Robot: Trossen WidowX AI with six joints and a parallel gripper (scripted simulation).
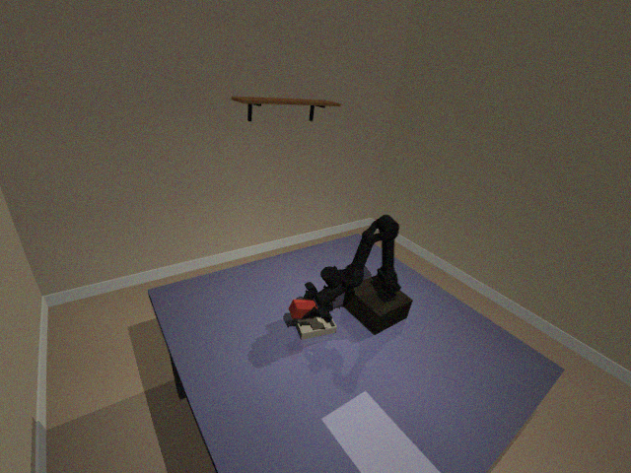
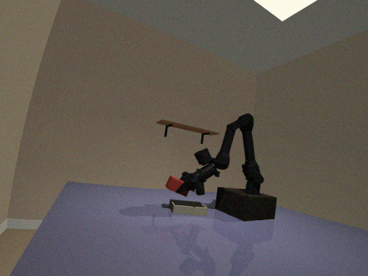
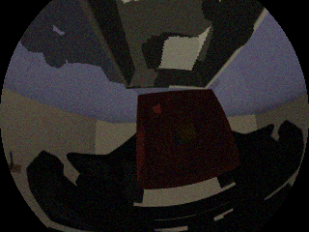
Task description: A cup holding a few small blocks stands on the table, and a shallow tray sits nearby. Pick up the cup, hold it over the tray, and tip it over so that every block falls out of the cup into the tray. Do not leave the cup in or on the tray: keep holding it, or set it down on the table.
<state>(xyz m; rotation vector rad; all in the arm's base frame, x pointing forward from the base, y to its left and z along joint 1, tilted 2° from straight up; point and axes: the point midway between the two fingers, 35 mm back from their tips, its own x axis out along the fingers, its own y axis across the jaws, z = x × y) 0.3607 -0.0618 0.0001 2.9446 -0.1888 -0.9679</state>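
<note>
A red cup (image 1: 302, 308) (image 2: 173, 183) (image 3: 183, 164) is held tilted in the air, low above the far-left end of the tray. My gripper (image 1: 313, 305) (image 2: 182, 184) (image 3: 173, 126) is shut on the cup, with fingers on both sides in the wrist view. The shallow pale tray (image 1: 318, 333) (image 2: 190, 210) (image 3: 180, 53) lies on the table below, partly in shadow. A dim olive patch and a small red spot show within the cup's dark red outline in the wrist view; I cannot tell whether they are blocks. No block can be made out in the tray.
The arm's dark base box (image 1: 377, 310) (image 2: 245, 204) stands right of the tray on the bluish table (image 1: 245, 407) (image 2: 89, 243). A brown shelf (image 1: 285, 101) (image 2: 187, 127) is on the wall behind. A pale rectangle (image 1: 377, 433) lies toward the table's front in the top view.
</note>
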